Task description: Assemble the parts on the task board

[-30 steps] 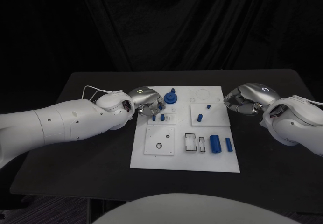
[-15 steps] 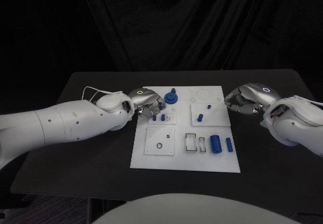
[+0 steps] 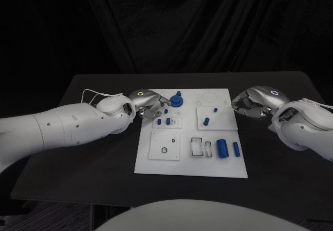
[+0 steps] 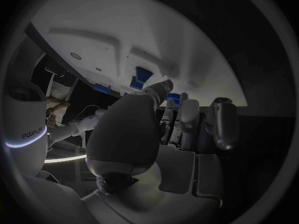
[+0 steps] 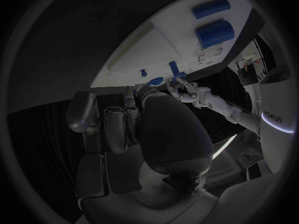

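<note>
- Matte black table (image 3: pixel 83 159), a broad flat rectangle, carries everything.
- Smooth white plastic shells cover both arms; the left arm (image 3: pixel 62 127) is a thick rounded tube lying across the table's left side.
- The white task board (image 3: pixel 191 166) is a flat rectangular plate in the middle of the table, with smaller raised white squares and dark-edged slots on it.
- Polished silver, the left hand (image 3: pixel 149 103) sits at the board's upper left edge, fingers curled in close to a round blue knob-shaped part (image 3: pixel 176 100); whether it touches or pinches anything I cannot tell.
- The right hand (image 3: pixel 254 103), equally metallic and domed, rests just off the board's right edge, fingers curled inward, holding nothing visible.
- A blue cylinder (image 3: pixel 221 148) lies near the board's lower right, a slimmer blue rod (image 3: pixel 236 149) just beside it.
- Small blue pegs (image 3: pixel 162 121) stand on the narrow white strip behind the left square; another peg (image 3: pixel 206 121) stands on the right square.
</note>
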`<move>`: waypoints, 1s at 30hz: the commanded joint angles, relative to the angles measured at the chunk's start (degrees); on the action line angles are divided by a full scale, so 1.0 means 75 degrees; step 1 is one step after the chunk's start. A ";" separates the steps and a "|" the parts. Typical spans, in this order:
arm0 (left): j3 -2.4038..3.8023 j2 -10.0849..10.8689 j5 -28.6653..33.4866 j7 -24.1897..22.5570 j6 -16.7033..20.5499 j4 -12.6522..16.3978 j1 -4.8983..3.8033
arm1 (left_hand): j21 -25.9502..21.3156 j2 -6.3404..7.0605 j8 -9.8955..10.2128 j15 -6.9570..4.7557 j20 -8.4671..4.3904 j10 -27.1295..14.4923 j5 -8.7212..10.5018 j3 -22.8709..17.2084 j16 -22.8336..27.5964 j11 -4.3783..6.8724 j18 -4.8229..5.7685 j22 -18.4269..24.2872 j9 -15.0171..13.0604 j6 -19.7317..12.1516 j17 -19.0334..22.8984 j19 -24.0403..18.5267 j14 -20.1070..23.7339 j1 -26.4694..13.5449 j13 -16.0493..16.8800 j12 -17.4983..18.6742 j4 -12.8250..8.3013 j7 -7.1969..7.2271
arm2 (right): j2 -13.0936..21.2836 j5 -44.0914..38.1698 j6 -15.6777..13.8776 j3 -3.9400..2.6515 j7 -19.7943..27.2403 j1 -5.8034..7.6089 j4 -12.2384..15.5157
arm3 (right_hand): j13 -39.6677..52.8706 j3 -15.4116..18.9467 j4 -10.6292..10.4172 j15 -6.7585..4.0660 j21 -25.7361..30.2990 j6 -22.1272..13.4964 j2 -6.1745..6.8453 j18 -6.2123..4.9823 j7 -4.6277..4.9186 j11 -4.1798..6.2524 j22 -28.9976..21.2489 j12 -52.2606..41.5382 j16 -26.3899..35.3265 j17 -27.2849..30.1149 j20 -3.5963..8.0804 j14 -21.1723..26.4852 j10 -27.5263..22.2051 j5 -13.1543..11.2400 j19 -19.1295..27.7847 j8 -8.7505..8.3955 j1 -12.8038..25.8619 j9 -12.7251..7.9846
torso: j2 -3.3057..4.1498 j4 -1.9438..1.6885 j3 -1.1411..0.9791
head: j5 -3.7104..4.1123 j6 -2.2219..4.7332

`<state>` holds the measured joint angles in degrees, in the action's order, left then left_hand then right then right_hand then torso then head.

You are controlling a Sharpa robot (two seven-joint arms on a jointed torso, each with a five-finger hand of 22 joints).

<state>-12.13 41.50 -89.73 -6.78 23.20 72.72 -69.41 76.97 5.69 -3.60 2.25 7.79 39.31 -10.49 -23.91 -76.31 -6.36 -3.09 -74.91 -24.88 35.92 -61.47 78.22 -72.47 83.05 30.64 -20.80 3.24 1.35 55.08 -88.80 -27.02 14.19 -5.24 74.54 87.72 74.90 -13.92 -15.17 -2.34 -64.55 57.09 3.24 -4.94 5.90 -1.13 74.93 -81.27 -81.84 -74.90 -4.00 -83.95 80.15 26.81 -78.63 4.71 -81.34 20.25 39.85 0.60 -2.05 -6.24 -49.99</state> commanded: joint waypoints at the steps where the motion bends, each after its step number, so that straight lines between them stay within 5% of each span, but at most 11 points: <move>1: 0.0005 0.0033 -0.0003 0.0041 0.0723 -0.0004 0.0007 | -0.0047 -0.0045 0.0020 0.0002 0.0038 -0.0066 0.0053 0.0032 0.0012 0.0015 -0.0062 -0.1382 0.0088 -0.0126 0.0072 -0.0027 0.0060 -0.0047 -0.0036 0.0020 0.0008 0.0047 | 0.0010 -0.0023 0.0069 -0.0005 -0.0118 -0.0017 0.0005 | 0.0694 -0.0045 -0.0002 0.0007 0.0011 -0.0012 0.0046 -0.0024 0.0013 0.0013 0.1106 0.0047 0.0042 -0.1339 -0.0011 -0.0366 -0.0047 0.0033 0.0009 -0.0021 0.0004 -0.0008 | -0.0003 -0.0002 -0.0001 | -0.0006 -0.0001; 7: 0.0005 0.0235 0.0014 0.0017 0.1566 -0.0046 0.0007 | -0.0975 -0.0128 -0.0029 -0.0033 0.0018 -0.0049 0.0134 0.0131 0.0685 0.0079 -0.0267 -0.1080 0.0291 0.0051 0.1077 -0.0810 0.0903 -0.0135 -0.0107 -0.0091 0.0160 -0.0072 | 0.0033 -0.0023 0.0043 -0.0005 -0.0108 -0.0016 0.0026 | 0.0678 -0.0048 -0.0003 0.0007 0.0033 -0.0013 0.0045 -0.0029 0.0014 0.0014 0.1100 0.0061 0.0063 -0.1327 -0.0011 -0.0358 -0.0063 0.0032 0.0018 -0.0021 0.0005 -0.0008 | 0.0000 0.0003 0.0000 | -0.0024 -0.0001; 10: 0.0005 0.0383 0.0356 -0.0287 0.1918 -0.0010 0.0007 | -0.2849 -0.0193 -0.0028 -0.0052 0.0059 -0.0205 0.0105 0.0191 0.2431 0.0105 -0.0588 -0.0536 0.0523 0.0238 0.2977 -0.2439 0.2952 -0.0157 -0.0124 -0.0327 0.0361 -0.0161 | 0.0072 -0.0023 -0.0038 -0.0005 -0.0097 -0.0014 0.0069 | 0.0546 -0.0065 0.0003 0.0021 0.0228 -0.0007 0.0060 -0.0063 0.0020 -0.0003 0.1049 0.0197 0.0176 -0.1263 -0.0017 -0.0305 -0.0224 0.0033 0.0113 -0.0019 -0.0006 -0.0007 | 0.0002 -0.0008 0.0003 | 0.0012 -0.0001; 14: 0.0005 0.0792 0.2305 -0.1747 0.2113 0.0207 0.0007 | -0.5308 -0.0174 -0.0026 0.0082 0.0090 -0.0435 -0.0036 0.0192 0.3995 0.0186 -0.0844 0.0066 0.0706 0.0459 0.3667 -0.4921 0.4135 -0.0082 -0.0176 -0.0589 0.0525 -0.0244 | 0.0161 -0.0023 -0.0079 -0.0006 -0.0131 0.0098 0.0195 | -0.0593 -0.0211 0.0032 0.0120 0.0981 -0.0011 0.0150 -0.0182 0.0083 -0.0100 0.0865 0.1427 0.0624 -0.1027 -0.0086 -0.0043 -0.1626 0.0035 0.0525 -0.0021 -0.0098 -0.0002 | 0.0004 -0.0003 0.0003 | 0.0066 -0.0001; 16: 0.0005 0.0998 0.3590 -0.2594 0.1885 0.0349 0.0007 | -0.6478 -0.0238 -0.0013 0.0364 0.0128 -0.0881 -0.0032 0.0378 0.5268 -0.0024 -0.0638 0.0491 0.0813 0.0517 0.4259 -0.6381 0.5363 -0.0312 -0.0313 -0.0591 0.0898 -0.0435 | 0.0183 -0.0023 -0.0048 -0.0006 -0.0165 0.0214 0.0246 | -0.1503 -0.0329 0.0115 0.0186 0.1412 0.0035 0.0253 -0.0248 0.0130 -0.0183 0.0766 0.2485 0.0933 -0.0867 -0.0145 0.0148 -0.2699 -0.0019 0.0767 0.0010 -0.0235 0.0024 | 0.0005 -0.0001 0.0004 | 0.0115 -0.0001; 17: 0.0005 0.1086 0.4168 -0.2932 0.1729 0.0424 0.0007 | -0.7414 -0.0292 -0.0032 0.0429 0.0086 -0.1284 -0.0678 0.0720 0.6150 -0.0078 -0.0545 0.1004 0.0875 0.0596 0.4708 -0.7346 0.6180 -0.0651 -0.0512 -0.0472 0.1343 -0.0537 | 0.0185 -0.0023 -0.0031 -0.0006 -0.0181 0.0277 0.0265 | -0.2107 -0.0380 0.0177 0.0219 0.1617 0.0112 0.0302 -0.0277 0.0138 -0.0219 0.0722 0.3195 0.1074 -0.0795 -0.0176 0.0242 -0.3414 -0.0054 0.0885 0.0066 -0.0317 0.0068 | 0.0004 -0.0001 0.0004 | 0.0145 -0.0001; 21: 0.0004 0.1423 0.6507 -0.4118 0.0946 0.0822 0.0007 | -0.9084 -0.0676 0.0034 0.0567 0.0112 -0.2247 -0.1209 0.1748 0.8120 -0.0186 -0.0461 0.2354 0.1470 -0.0297 0.5815 -0.8354 0.7303 -0.1318 -0.1257 -0.0091 0.1815 -0.0453 | 0.0171 -0.0024 0.0012 -0.0006 -0.0238 0.0495 0.0353 | -0.3059 -0.0486 0.0336 0.0285 0.2173 0.0125 0.0424 -0.0363 0.0181 -0.0289 0.0607 0.4385 0.1464 -0.0594 -0.0240 0.0509 -0.4501 -0.0012 0.1202 0.0125 -0.0489 0.0176 | 0.0003 -0.0004 0.0007 | 0.0335 -0.0001; 23: 0.0004 0.1584 0.7643 -0.4579 0.0414 0.1112 0.0007 | -0.9754 -0.0926 0.0102 0.0574 0.0166 -0.3087 -0.1092 0.2325 0.9390 -0.0169 -0.0448 0.2995 0.2039 -0.1506 0.6948 -0.8775 0.8474 -0.1513 -0.1990 0.0425 0.1803 0.0063 | 0.0131 -0.0079 0.0007 -0.0006 -0.0230 0.0566 0.0398 | -0.3270 -0.0595 0.0529 0.0315 0.2725 -0.0163 0.0537 -0.0452 0.0197 -0.0364 0.0507 0.4781 0.2001 -0.0322 -0.0275 0.0906 -0.5049 0.0288 0.1569 0.0029 -0.0661 0.0215 | 0.0003 0.0001 0.0005 | 0.0397 -0.0001; 25: 0.0004 0.1668 0.8361 -0.4793 -0.0020 0.1309 0.0006 | -0.9793 -0.1015 0.0123 0.0545 0.0197 -0.3255 -0.1071 0.2462 0.9533 -0.0144 -0.0456 0.3123 0.2108 -0.1615 0.7101 -0.8804 0.8599 -0.1580 -0.2175 0.0541 0.1787 0.0081 | 0.0082 -0.0166 0.0032 -0.0006 -0.0216 0.0591 0.0408 | -0.3368 -0.0637 0.0634 0.0287 0.2816 -0.0303 0.0575 -0.0476 0.0181 -0.0415 0.0508 0.4937 0.2230 -0.0192 -0.0263 0.1076 -0.5312 0.0506 0.1668 -0.0002 -0.0706 0.0250 | 0.0004 0.0004 0.0007 | 0.0403 -0.0001; 26: 0.0004 0.1702 0.8775 -0.4883 -0.0322 0.1417 0.0006 | -0.9859 -0.1208 0.0153 0.0531 0.0178 -0.3725 -0.0885 0.2765 0.9851 -0.0014 -0.0514 0.4134 0.2256 -0.1901 0.7513 -0.9176 0.9022 -0.1867 -0.2588 0.0903 0.1720 0.0020 | 0.0052 -0.0233 0.0087 -0.0006 -0.0219 0.0594 0.0406 | -0.3454 -0.0661 0.0726 0.0292 0.2868 -0.0413 0.0600 -0.0486 0.0169 -0.0447 0.0505 0.5054 0.2380 -0.0099 -0.0258 0.1193 -0.5513 0.0608 0.1745 -0.0019 -0.0727 0.0286 | 0.0002 0.0007 0.0007 | 0.0417 -0.0001; 30: 0.0004 0.1713 0.9960 -0.5046 -0.1410 0.1671 0.0005 | -0.9921 -0.1635 0.0184 0.0548 0.0289 -0.4220 -0.0359 0.3505 1.0105 0.0106 -0.0583 0.5564 0.2511 -0.2270 0.7974 -0.9673 0.9440 -0.2247 -0.3219 0.1324 0.1811 0.0038 | -0.0004 -0.0416 0.0407 -0.0006 -0.0316 0.0499 0.0416 | -0.3737 -0.0719 0.0880 0.0329 0.2944 -0.0786 0.0661 -0.0501 0.0106 -0.0530 0.0476 0.5406 0.2910 0.0260 -0.0274 0.1586 -0.6001 0.0682 0.1951 -0.0101 -0.0671 0.0340 | 0.0007 -0.0015 0.0019 | 0.0556 -0.0001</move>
<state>-12.15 54.51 -30.53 -35.71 22.77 84.65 -69.41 2.75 -6.35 -2.42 6.33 9.92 8.05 -13.59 1.93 -0.72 -5.65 -6.58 -34.19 -6.23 19.28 -2.00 6.05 -2.02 66.64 6.92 -11.22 16.78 1.58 55.00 -89.80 -26.26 14.13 -5.90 78.68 90.69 47.21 -19.38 -8.90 0.06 -42.66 51.65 7.67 -8.08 6.76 -4.98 74.91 -41.12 -60.56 -73.35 -6.05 -72.51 35.70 31.92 -64.28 4.15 -86.41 22.75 39.87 0.59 -1.98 -2.58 -49.99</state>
